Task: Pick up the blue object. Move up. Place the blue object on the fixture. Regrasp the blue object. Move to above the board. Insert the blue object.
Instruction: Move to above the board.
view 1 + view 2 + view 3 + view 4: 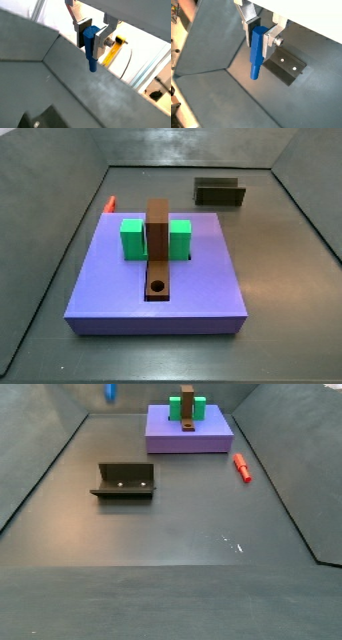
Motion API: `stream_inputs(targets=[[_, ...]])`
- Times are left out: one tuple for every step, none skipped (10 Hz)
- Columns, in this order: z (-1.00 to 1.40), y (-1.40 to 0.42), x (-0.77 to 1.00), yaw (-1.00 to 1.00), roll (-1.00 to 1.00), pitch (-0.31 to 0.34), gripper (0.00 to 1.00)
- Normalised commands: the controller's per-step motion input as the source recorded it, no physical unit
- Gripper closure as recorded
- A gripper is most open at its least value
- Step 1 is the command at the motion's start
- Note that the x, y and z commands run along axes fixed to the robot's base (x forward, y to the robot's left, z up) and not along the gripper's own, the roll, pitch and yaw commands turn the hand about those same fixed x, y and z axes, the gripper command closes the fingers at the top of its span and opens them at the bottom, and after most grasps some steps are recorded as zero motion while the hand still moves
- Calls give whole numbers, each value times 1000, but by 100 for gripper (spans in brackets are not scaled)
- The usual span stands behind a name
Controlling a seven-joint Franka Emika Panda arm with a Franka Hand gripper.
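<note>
My gripper point(91, 40) is shut on the blue object point(91, 52), a long peg with a thinner tip that hangs down below the silver fingers. It is held the same way in the other wrist view, gripper point(260, 39) and blue object point(256, 57), high above the grey floor. The dark fixture point(284, 64) lies on the floor beside the peg's line. In a side view only the peg's tip point(110, 392) shows at the top edge, left of the purple board point(187, 432). The fixture point(124, 481) stands nearer the camera. In a side view point(219, 192) it stands behind the board point(201, 288).
On the board stand two green blocks point(134, 238) and a brown bar point(158, 258) with a hole near its end. A small red piece point(242, 467) lies on the floor beside the board. Grey sloped walls point(54, 238) enclose the floor.
</note>
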Motion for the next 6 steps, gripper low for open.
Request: stream_inputs(targets=[[537,-19,35,8,-4,99,100],[305,-18,44,22,1,106,100],[205,-18,42,34,-8,109,100],[281,-1400,-949,-52,-1000,69,100],[279,-1400,-967,-48,-1000,54,100],[286,-1400,-1043,-39,-1000,30,100]])
